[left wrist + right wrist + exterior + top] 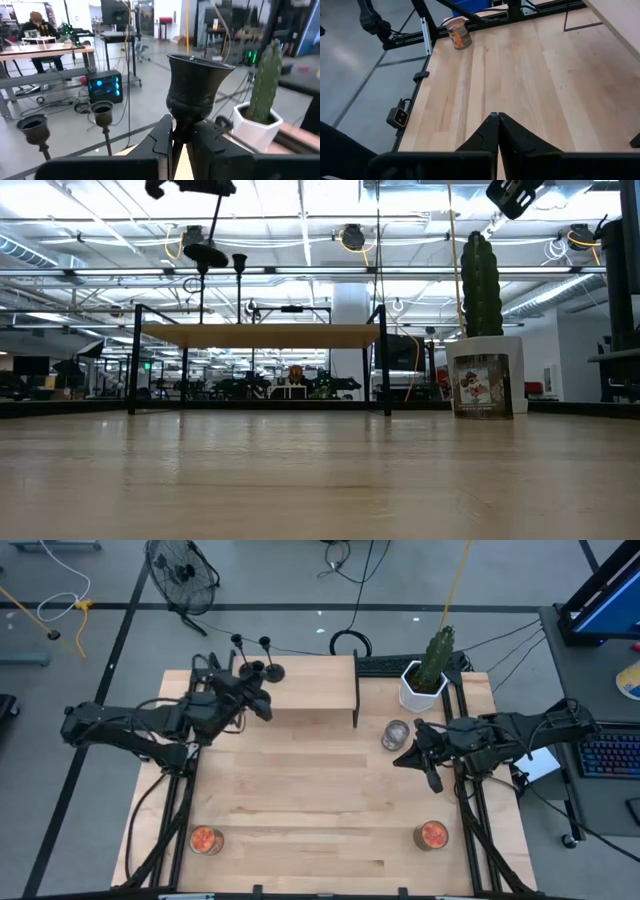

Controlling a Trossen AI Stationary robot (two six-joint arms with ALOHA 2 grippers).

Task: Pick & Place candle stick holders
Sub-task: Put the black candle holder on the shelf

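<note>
Three dark candle stick holders, each a disc base, a thin stem and a cup-shaped top. My left gripper (256, 696) is shut on one holder (192, 87) above the left end of the wooden shelf (300, 690). The other two holders (250, 668) (272, 670) stand on their bases on the shelf's far left corner; they also show in the left wrist view (32, 129) (103, 114). My right gripper (425, 755) is shut and empty, hanging above the table's right side. My left gripper pinches the holder's stem just under its cup (183, 124) between its two fingers. The fingers come about level from the table's left and lie across the stem. The holder stands upright, cup up. Its disc base (205, 254) hangs clear above the shelf.
A cactus in a white pot (426, 675) stands at the far right beside the shelf. A glass jar (395, 734) stands near my right gripper. Two orange-filled cans (205, 840) (432, 835) stand near the front corners. Bare wood lies between them.
</note>
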